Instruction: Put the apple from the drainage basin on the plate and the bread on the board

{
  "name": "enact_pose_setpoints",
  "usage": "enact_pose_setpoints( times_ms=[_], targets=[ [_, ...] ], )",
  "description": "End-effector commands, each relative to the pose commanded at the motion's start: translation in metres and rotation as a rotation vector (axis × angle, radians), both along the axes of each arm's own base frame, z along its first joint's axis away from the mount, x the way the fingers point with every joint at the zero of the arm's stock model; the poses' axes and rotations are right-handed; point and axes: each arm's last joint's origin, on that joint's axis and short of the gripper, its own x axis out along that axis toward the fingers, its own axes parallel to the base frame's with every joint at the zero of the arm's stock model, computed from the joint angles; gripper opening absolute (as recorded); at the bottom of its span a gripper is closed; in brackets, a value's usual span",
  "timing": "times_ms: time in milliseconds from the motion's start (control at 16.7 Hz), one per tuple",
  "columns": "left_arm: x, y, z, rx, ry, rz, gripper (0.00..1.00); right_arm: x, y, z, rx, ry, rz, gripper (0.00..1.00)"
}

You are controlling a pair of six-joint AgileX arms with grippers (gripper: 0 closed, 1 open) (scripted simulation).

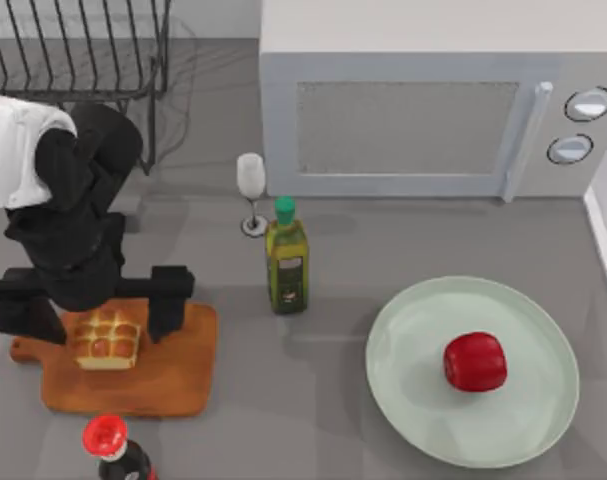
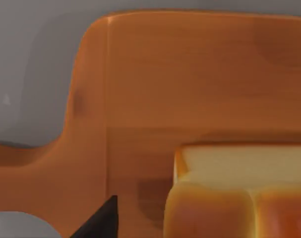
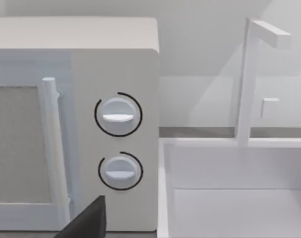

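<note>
On the plate (image 1: 543, 420) sits the apple (image 1: 475, 361); bread (image 1: 106, 339) seemingly on board (image 1: 188, 375).

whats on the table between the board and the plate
In the top view, a green-capped olive oil bottle stands on the grey table between the board and the plate, slightly toward the back; the direct stretch is otherwise bare.

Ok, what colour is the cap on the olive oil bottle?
Green, on the olive oil bottle; clearest in the top view.

A rendered kitchen counter: microwave (image 1: 433, 110), sink (image 3: 234, 188), dish rack (image 1: 78, 50), oil bottle (image 1: 286, 262).
</note>
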Motion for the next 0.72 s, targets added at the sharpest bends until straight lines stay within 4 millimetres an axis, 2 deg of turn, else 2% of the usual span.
enact_pose_setpoints(
  times_ms=[420, 540, 720],
  targets=[
    [0.001, 0.001, 0.003, -0.004, -0.017, 0.004, 1.0, 0.0, 0.0, 0.0, 0.0, 0.0, 0.0, 1.0],
    [0.002, 0.007, 0.015, -0.022, -0.089, 0.02, 1.0, 0.0, 0.0, 0.0, 0.0, 0.0, 0.0, 1.0],
    [-0.002, 0.022, 0.045, -0.061, -0.275, 0.057, 1.0, 0.0, 0.0, 0.0, 0.0, 0.0, 0.0, 1.0]
  ],
)
